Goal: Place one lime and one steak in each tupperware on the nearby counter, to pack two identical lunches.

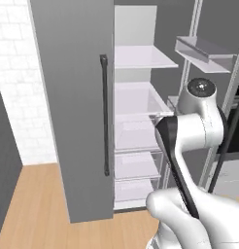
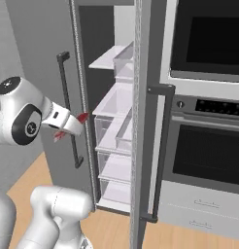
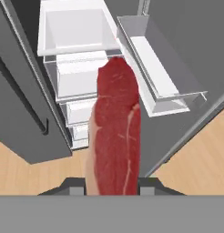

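Observation:
My gripper point(image 3: 111, 187) is shut on a raw red steak point(image 3: 117, 132) with a pale fat edge. The steak stands up between the two dark fingertips and points toward the open fridge. From the right base view, the gripper point(image 2: 76, 124) hangs in front of the grey left door, and the steak's red end point(image 2: 82, 116) pokes out past the white hand. The lime, the tupperware and the counter are out of view.
The fridge point(image 1: 141, 102) stands open with white shelves and clear drawers. Its grey door point(image 1: 73, 97) with a dark handle point(image 1: 105, 116) is at the left, and door bins point(image 1: 204, 51) at the right. A built-in oven point(image 2: 209, 146) sits right of the fridge. Wooden floor point(image 1: 34, 204) lies below.

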